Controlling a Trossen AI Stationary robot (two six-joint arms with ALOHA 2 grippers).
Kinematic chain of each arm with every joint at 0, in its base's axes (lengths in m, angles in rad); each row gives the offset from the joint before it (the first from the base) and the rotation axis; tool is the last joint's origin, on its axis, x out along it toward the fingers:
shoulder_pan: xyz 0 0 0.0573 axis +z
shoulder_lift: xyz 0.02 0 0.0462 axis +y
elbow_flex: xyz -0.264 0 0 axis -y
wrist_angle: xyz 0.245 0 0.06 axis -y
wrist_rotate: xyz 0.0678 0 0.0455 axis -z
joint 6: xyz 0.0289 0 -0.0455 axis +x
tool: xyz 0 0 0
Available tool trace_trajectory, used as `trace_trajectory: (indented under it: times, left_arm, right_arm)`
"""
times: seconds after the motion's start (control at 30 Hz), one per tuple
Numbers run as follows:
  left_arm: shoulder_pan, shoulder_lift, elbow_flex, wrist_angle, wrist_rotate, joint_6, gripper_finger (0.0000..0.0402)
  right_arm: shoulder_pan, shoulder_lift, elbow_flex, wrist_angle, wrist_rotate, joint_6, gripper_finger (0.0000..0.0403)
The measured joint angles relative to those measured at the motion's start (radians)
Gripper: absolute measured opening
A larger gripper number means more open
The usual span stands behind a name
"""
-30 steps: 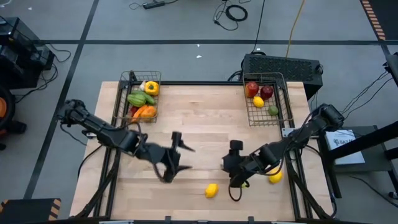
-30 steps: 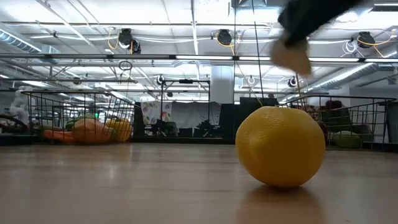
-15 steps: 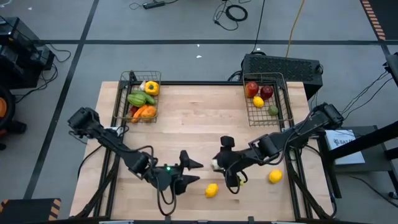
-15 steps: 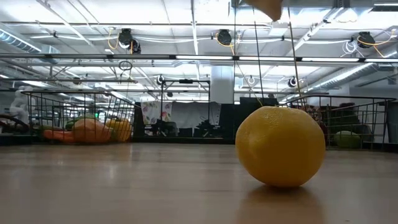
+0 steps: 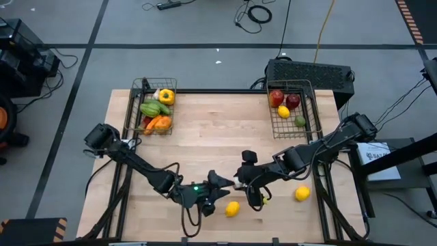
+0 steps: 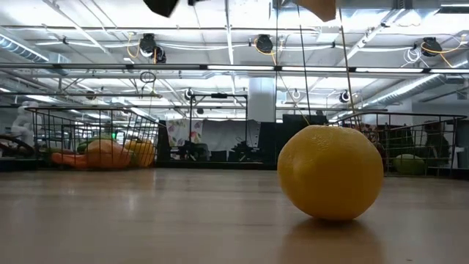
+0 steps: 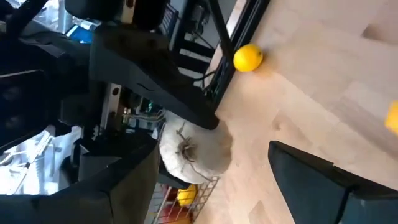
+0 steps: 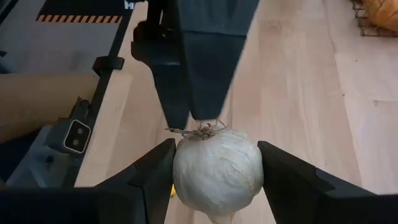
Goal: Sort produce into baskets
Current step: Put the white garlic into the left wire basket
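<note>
- The right gripper (image 8: 214, 180) is clamped on a white garlic bulb (image 8: 216, 171), in the lower middle of the high view; the papery, ribbed bulb sits between both dark fingers with its dried root tuft facing outward.
- The left gripper (image 5: 217, 190) hovers just beside it in the lower centre of the high view, fingers apart and holding nothing. This looks like a handover position: the garlic likely belongs with the vegetables.
- The left basket (image 5: 138, 88), dark wire mesh at the upper left of the table, holds peppers and green vegetables.
- The right basket (image 5: 312, 109), same mesh, upper right, holds red apples (image 5: 284, 99) and a lemon.
- One smooth, round lemon (image 5: 233, 208) lies on the pale wooden table (image 5: 218, 130), just below the grippers.
- Another lemon (image 5: 302, 195) lies at lower right, unsorted.
</note>
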Motion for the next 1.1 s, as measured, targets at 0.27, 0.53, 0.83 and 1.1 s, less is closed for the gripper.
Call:
trace_trajectory:
  times: [0.27, 0.53, 0.83, 1.1]
  left_arm:
    - [0.072, 0.000, 0.001, 0.009, 0.082, 0.041, 0.0306]
    - [0.099, 0.000, 0.001, -0.017, 0.149, 0.082, 0.0306]
    - [0.113, 0.006, 0.001, 0.028, 0.154, 0.159, 0.0306]
    - [0.133, 0.006, 0.001, 0.025, 0.164, 0.193, 0.0305]
  right_arm:
    - [0.001, 0.000, 0.000, 0.000, 0.000, 0.005, 0.0208]
    - [-0.001, 0.000, -0.001, -0.002, -0.001, 0.017, 0.0208]
    - [-0.024, 0.000, -0.001, 0.006, -0.001, 0.022, 0.0208]
    - [-0.033, 0.000, -0.001, 0.006, -0.002, 0.027, 0.0208]
